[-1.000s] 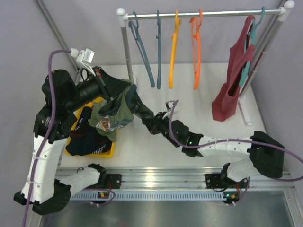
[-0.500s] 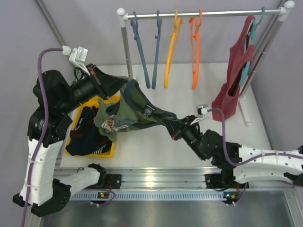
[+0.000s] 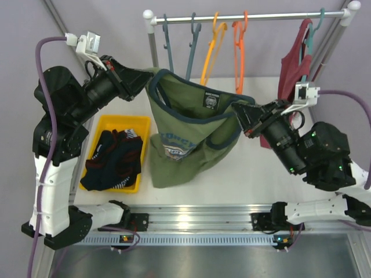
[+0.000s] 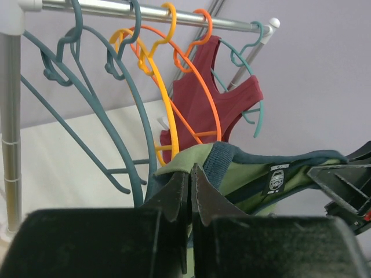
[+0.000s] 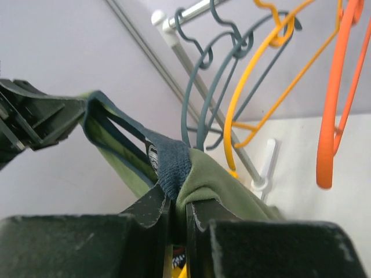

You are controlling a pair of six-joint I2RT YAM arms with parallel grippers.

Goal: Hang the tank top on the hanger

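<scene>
Holding the tank top (image 3: pixel 185 133) stretched in mid-air between both arms, above the bench (image 3: pixel 255 174). The left fingers (image 3: pixel 139 78) are pressed together on the navy trim of one shoulder strap. The right fingers (image 3: pixel 248 116) pinch the opposite strap the same way, and neither wrist view shows a gap. The neck opening is pulled wide just below the rail (image 3: pixel 261 16). The body of the garment hangs down beside the yellow bin (image 3: pixel 124 123) of dark clothes (image 3: pixel 113 159). The hanger (image 3: pixel 239 58) hangs bare on the rail, between an amber hanger (image 3: pixel 210 58) and a dark red top (image 3: pixel 293 63). Whether its lower end touches the green cloth cannot be told. Judged progress is about midway: the garment is lifted and opened, but threading it onto the hanger, seating both straps and letting go remain.
</scene>
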